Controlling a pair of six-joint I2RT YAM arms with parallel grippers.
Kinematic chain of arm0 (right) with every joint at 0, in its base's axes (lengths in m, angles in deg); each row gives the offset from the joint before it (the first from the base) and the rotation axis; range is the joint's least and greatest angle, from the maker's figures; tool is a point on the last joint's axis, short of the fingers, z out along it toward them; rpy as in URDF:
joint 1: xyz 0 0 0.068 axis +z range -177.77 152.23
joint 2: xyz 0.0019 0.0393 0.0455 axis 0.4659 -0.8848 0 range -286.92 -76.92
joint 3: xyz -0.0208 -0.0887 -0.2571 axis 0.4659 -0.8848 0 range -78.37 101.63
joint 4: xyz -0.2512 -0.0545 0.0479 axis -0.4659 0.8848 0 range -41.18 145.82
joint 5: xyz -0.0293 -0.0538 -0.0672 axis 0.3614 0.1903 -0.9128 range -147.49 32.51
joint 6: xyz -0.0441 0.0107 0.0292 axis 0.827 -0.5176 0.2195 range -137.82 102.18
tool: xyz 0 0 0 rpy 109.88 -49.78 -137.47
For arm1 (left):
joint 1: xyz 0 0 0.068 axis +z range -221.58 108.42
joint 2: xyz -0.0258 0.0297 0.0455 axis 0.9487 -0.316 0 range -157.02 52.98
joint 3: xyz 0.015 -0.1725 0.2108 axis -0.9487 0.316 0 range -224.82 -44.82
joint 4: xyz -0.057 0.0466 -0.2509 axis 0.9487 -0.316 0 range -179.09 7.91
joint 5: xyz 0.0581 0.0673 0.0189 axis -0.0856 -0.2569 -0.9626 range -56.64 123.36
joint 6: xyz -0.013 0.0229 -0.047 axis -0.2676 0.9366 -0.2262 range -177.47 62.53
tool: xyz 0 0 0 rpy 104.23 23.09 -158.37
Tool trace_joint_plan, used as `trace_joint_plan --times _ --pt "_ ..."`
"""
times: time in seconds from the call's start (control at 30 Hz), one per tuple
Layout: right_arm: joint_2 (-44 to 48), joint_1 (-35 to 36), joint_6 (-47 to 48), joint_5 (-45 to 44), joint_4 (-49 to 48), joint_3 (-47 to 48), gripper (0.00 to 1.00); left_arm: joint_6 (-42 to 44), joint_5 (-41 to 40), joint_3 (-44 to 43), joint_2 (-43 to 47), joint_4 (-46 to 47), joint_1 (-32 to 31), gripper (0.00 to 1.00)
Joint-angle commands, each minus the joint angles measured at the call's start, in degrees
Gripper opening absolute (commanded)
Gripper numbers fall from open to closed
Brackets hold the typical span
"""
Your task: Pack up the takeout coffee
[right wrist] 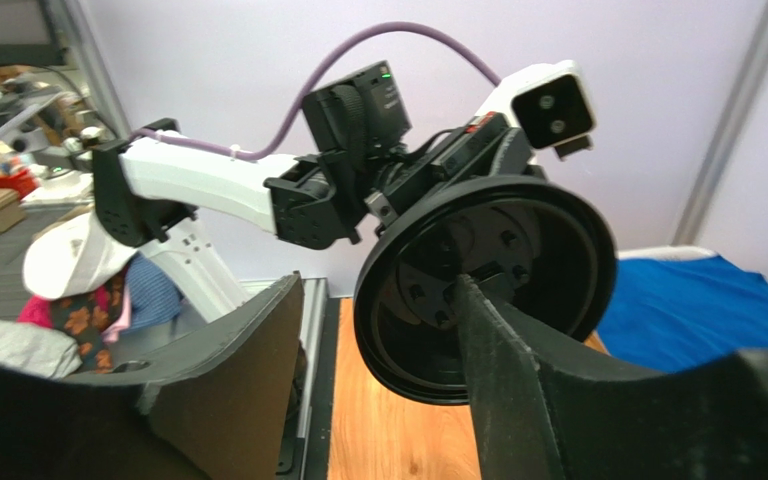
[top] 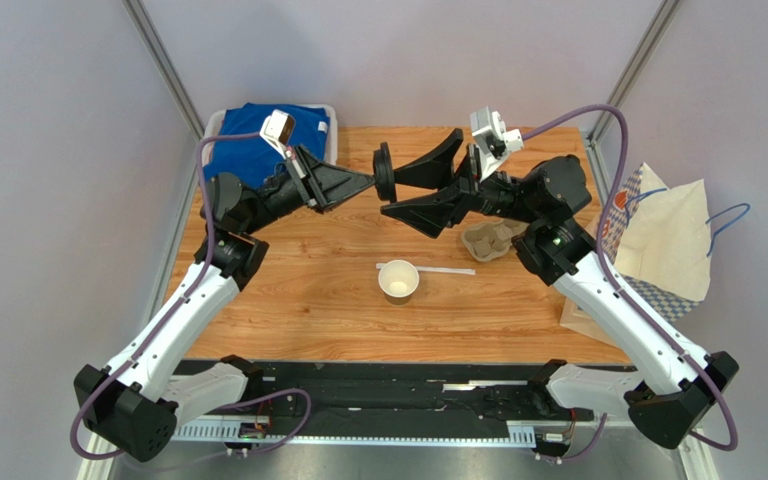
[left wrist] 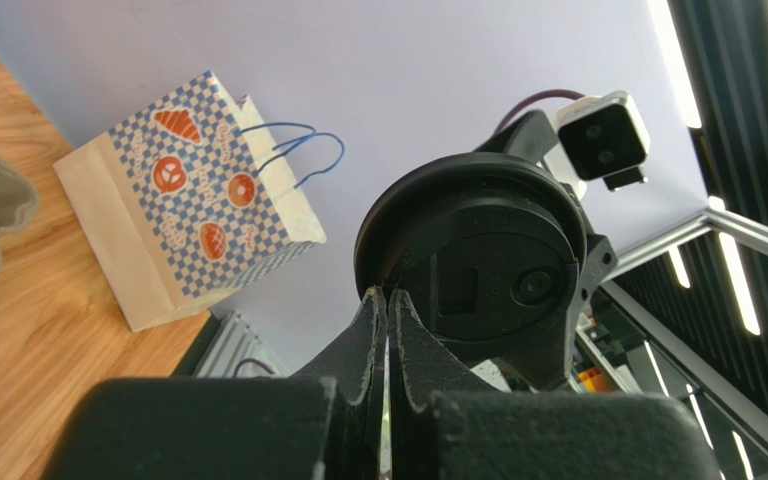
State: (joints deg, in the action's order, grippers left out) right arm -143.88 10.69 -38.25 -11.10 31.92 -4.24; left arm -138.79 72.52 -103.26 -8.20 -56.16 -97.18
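The tan paper cup (top: pixel 399 280) stands open and lidless on the wooden table. Its round black lid (top: pixel 384 172) is held up in the air, on edge, above the table's back. My left gripper (top: pixel 370 180) is shut on the lid's rim; the left wrist view shows the pads (left wrist: pixel 376 320) pinched on the lid (left wrist: pixel 478 250). My right gripper (top: pixel 390 193) is open right next to the lid. In the right wrist view the lid (right wrist: pixel 548 250) faces me, with one fingertip (right wrist: pixel 468 300) in front of it and the other finger (right wrist: pixel 248 360) well off to the left.
A thin white straw (top: pixel 448 270) lies beside the cup. A brown pulp carrier (top: pixel 493 240) sits under the right arm. The checkered paper bag (top: pixel 658 235) stands on the table at its right edge, also in the left wrist view (left wrist: pixel 198 200). A blue cloth (top: pixel 258 140) lies back left.
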Motion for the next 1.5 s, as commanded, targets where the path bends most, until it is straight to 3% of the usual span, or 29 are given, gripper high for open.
trace_joint_plan --times 0.0,0.13,0.2,0.27,0.37,0.43,0.6,0.77,0.93,1.17,1.47 --pt "3.67 -0.22 7.49 -9.29 10.91 0.31 0.71 5.37 2.76 0.69 1.42 -5.62 -0.24 0.0" --pt "6.22 -3.2 8.56 -15.97 21.37 0.58 0.8 15.44 5.05 1.13 1.95 -13.87 0.47 0.0" --pt "7.98 -4.52 9.52 -20.35 27.34 0.75 0.82 23.01 4.18 -1.31 2.47 -24.31 0.38 0.0" --pt "9.21 -6.2 10.49 -25.97 35.31 1.45 0.87 37.41 1.37 -4.74 2.04 -39.99 -0.32 0.0" --pt "10.18 -7.87 14.87 -31.68 47.43 2.6 0.91 54.38 -5.82 -11.33 -0.33 -57.14 -1.64 0.0" --pt "10.79 -8.92 18.55 -32.33 51.78 1.02 0.91 65.08 -13.38 -15.73 -2.88 -63.78 -4.17 0.0" --pt "12.47 -10.68 19.11 -31.02 61.11 -4.86 0.95 79.27 -24.54 -22.06 -10.95 -77.86 -10.85 0.0" --pt "11.24 -10.77 17.7 -26.45 64.45 -8.73 1.0 83.86 -29.83 -25.4 -20.18 -84.37 -16.92 0.0" --pt "8.53 -12.09 16.91 -18.55 61.56 -11.81 1.0 82.99 -32.74 -28.48 -25.11 -84.64 -20.53 0.0" --pt "-0.62 -20.6 10.85 -8.44 60.58 -14.28 0.91 79.3 -35.9 -33.23 -33.2 -85.61 -21.33 0.0" --pt "-5.11 -22.11 7.51 -4.29 57.08 -16.55 0.84 78.86 -36.35 -37.71 -39.09 -85.87 -22.12 0.0"
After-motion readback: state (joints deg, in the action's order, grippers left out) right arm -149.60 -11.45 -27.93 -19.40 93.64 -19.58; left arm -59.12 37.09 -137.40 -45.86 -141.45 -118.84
